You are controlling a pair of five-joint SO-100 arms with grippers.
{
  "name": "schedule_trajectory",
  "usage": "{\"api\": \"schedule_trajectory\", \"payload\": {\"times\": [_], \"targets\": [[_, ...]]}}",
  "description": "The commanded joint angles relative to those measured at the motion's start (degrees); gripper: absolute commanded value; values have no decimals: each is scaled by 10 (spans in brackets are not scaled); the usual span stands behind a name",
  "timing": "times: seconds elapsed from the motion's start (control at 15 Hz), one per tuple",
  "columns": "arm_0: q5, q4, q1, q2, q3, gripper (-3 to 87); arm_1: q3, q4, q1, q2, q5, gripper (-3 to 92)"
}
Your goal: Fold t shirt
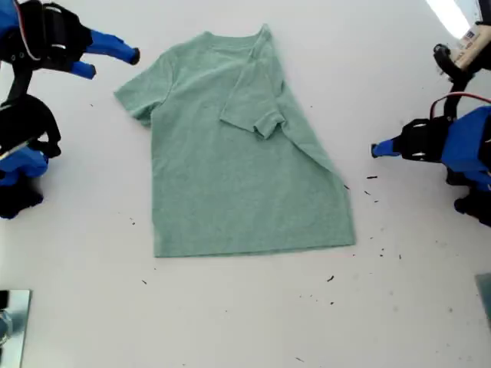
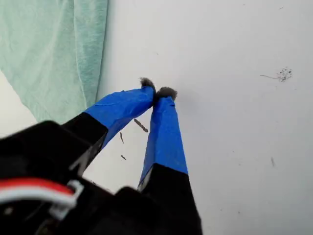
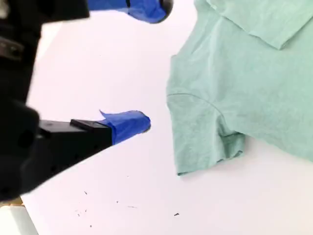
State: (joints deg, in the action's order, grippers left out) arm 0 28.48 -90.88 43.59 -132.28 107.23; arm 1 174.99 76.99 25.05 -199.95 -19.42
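**Tee flat, one side folded in**

The tee (image 1: 230, 161) lies on the white surface (image 1: 245, 322), one sleeve folded over its chest. My first tool (image 2: 156, 92) is closed, empty, beside the cloth. My second tool (image 3: 154, 66) gapes wide, holding nothing, near the other sleeve.

light: bright, even | shadows: soft, faint | glare: strip light (image 1: 451, 17) | wrist foregrounds blurred

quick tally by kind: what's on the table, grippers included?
Tees: 1, the t shirt, one sleeve folded in
Grippers: 2, my first gripper shut, my second gripper open, both off the cloth
Total: 3
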Motion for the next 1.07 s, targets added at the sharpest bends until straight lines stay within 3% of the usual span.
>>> {"api": "schedule_trajectory", "payload": {"times": [0.0, 0.2, 0.8, 0.93, 1.0], "targets": [[24, -3, 33, 10, -24, 319, 33, -11, -7, -5, -3, 26], [32, 30, 60, 90, 4, 309, 33, -11, -2, -5, -8, 26], [10, 308, 95, 171, 274, 292, 33, -11, -10, -5, -18, 26], [16, 352, 102, 229, 290, 228, 33, -11, -11, -5, -19, 26], [18, 370, 96, 260, 289, 123, 33, -11, -11, -5, -21, 26]]}}
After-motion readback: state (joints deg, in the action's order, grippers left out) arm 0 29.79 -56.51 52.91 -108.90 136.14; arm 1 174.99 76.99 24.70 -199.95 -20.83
